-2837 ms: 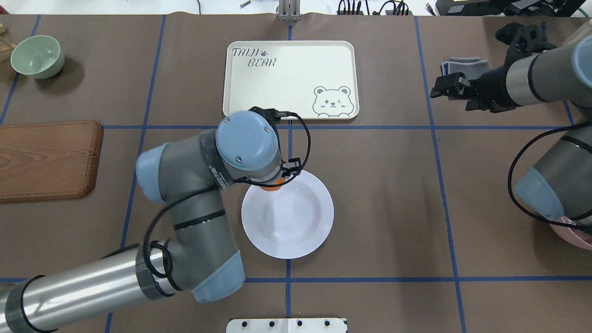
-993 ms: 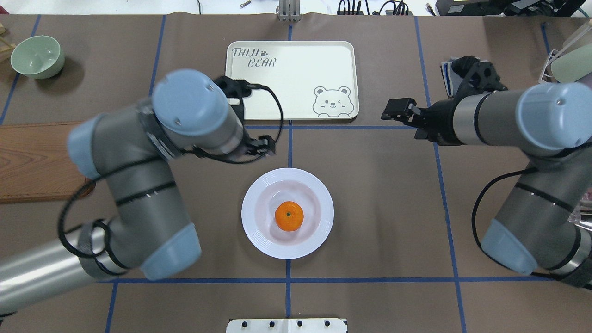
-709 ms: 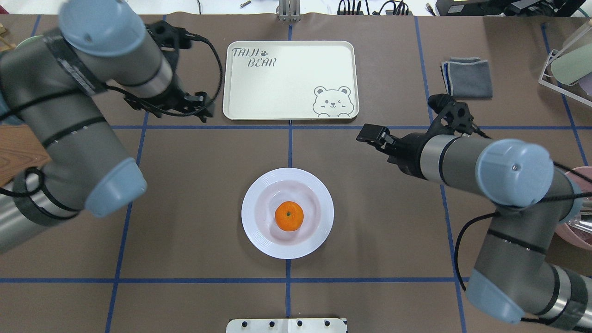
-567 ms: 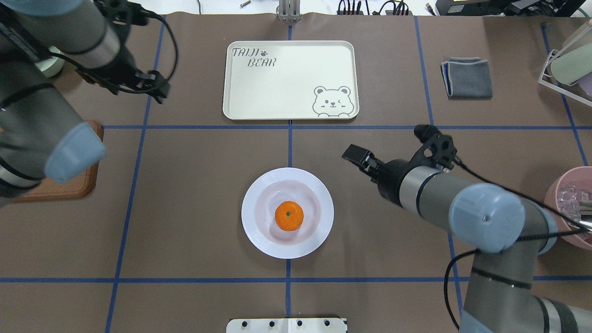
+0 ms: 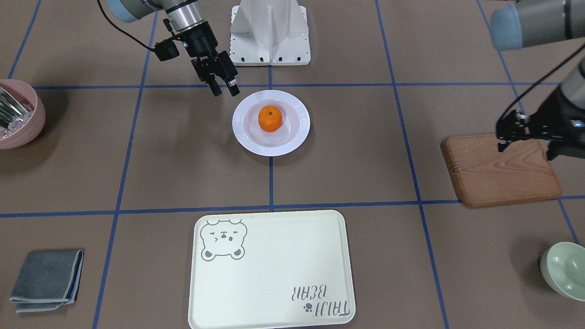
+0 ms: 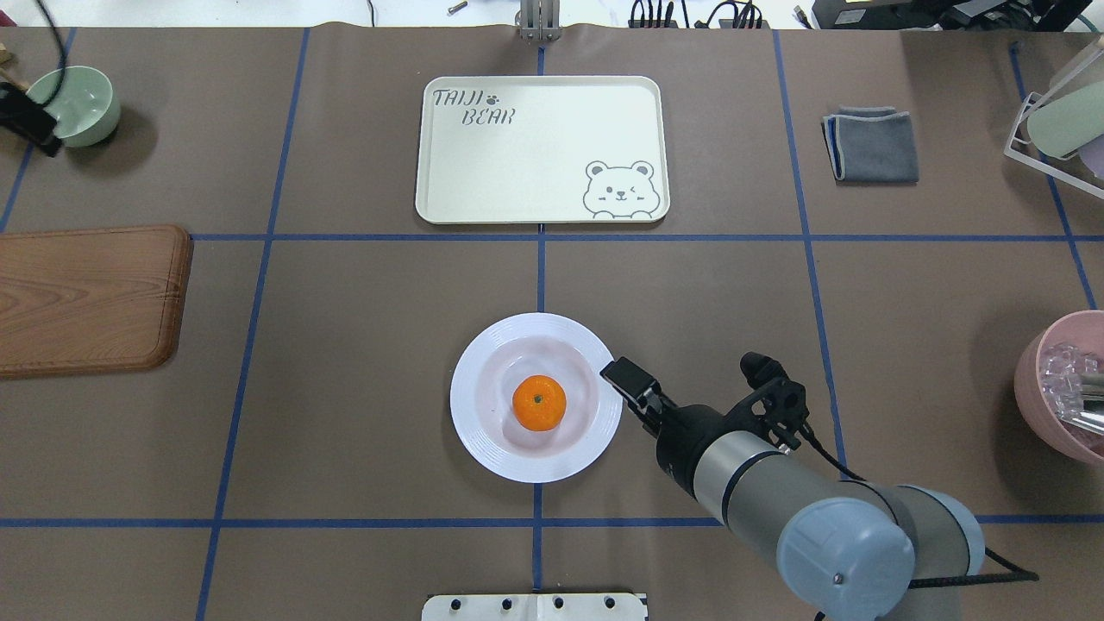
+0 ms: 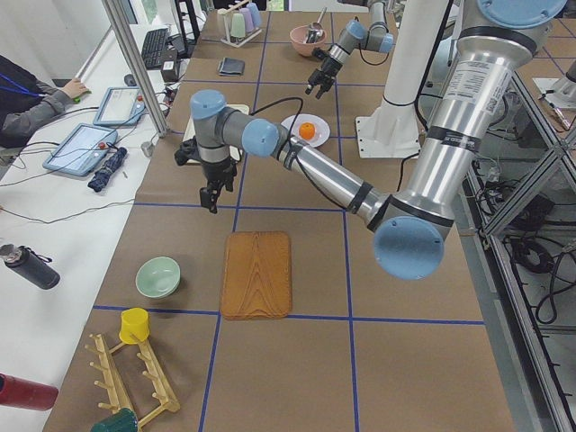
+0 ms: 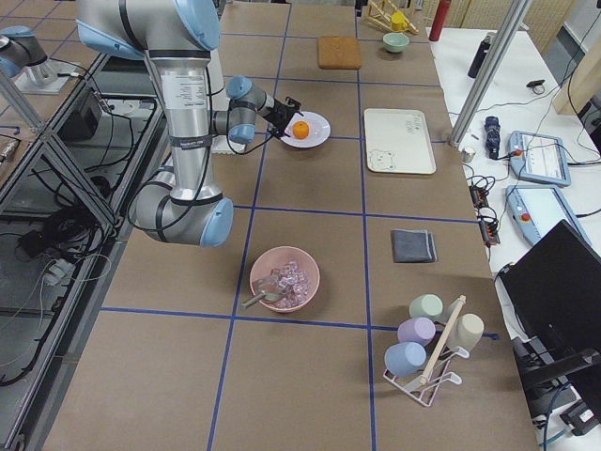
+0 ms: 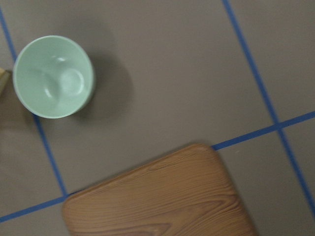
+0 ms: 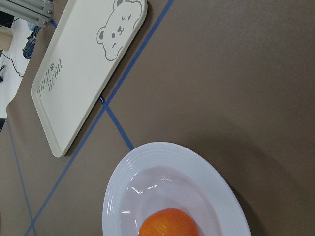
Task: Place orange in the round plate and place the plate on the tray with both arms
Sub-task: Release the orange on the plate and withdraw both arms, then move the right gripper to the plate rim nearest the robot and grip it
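Hovering just beside round plate rim: right hand, open, empty.

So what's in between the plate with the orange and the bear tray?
Nothing sits there. In the overhead view, only bare brown table cover and blue tape lines lie between the round plate and the tray.

We see the orange sitting in the round plate on the counter, with the right tool just beside the rim at the plate's 10 o'clock. The tray lies apart at 3 o'clock. A pink bowl holding ice is at 6 o'clock, a grey cloth at 5 and a wooden board at 12.
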